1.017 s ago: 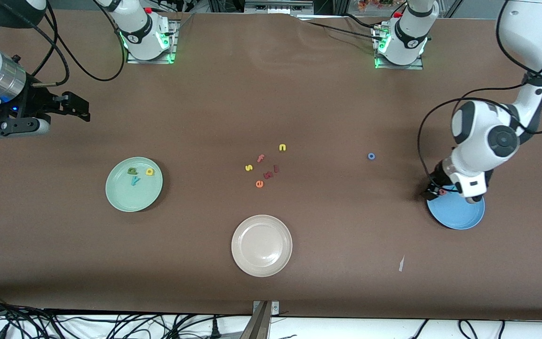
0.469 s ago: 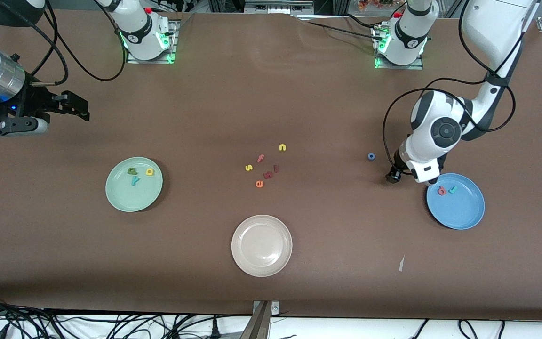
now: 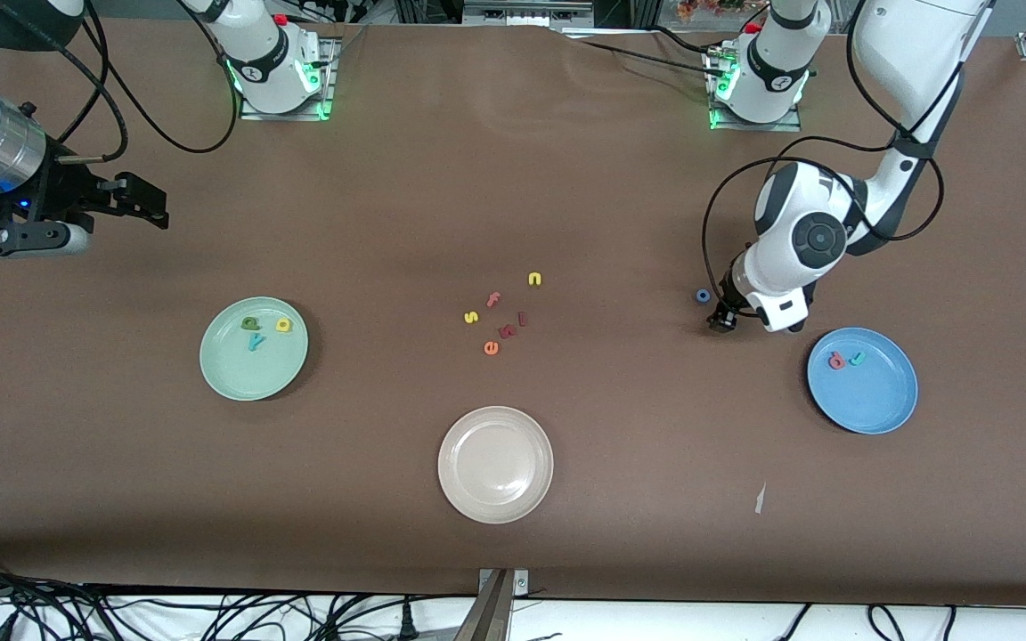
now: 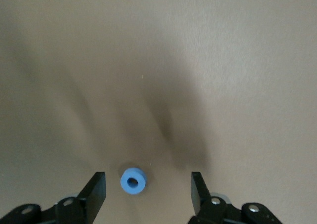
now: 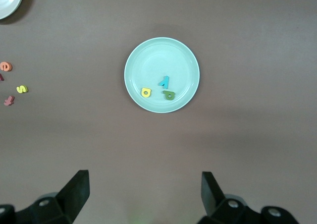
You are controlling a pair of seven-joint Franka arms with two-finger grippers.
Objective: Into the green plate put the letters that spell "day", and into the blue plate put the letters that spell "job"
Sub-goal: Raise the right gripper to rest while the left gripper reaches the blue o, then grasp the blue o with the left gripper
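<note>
Left end effector [image 3: 723,322]: away from the blue plate [image 3: 878,405], where it hung a second ago, now low over bare worktop [image 3: 566,178] at about 10 o'clock of that plate in the front view, just beside the blue o [image 3: 703,296]. Fingers apart, moderately wide, holding nothing; in the left wrist view the o [image 4: 133,180] shows between them, off-centre toward one finger, flat on the worktop and untouched. With the arm out of the way, coral b [image 3: 836,361] and teal j [image 3: 857,358] visible side by side in the blue plate near its 11 o'clock rim. Judged: "job" two thirds done, o the one letter left, approach to it under way; needs centring over the ring, then descent. Green plate [image 3: 246,378]: d [image 3: 251,324], a [image 3: 283,325], y [image 3: 255,341] all inside, unchanged, so "day" complete. Right end effector [image 3: 150,209]: waiting over the worktop at the right arm's end, at about 10 o'clock of the green plate, fingers fully spread, empty. Spare letters [image 3: 500,312] at mid-worktop and beige plate [image 3: 495,463] as before.
</note>
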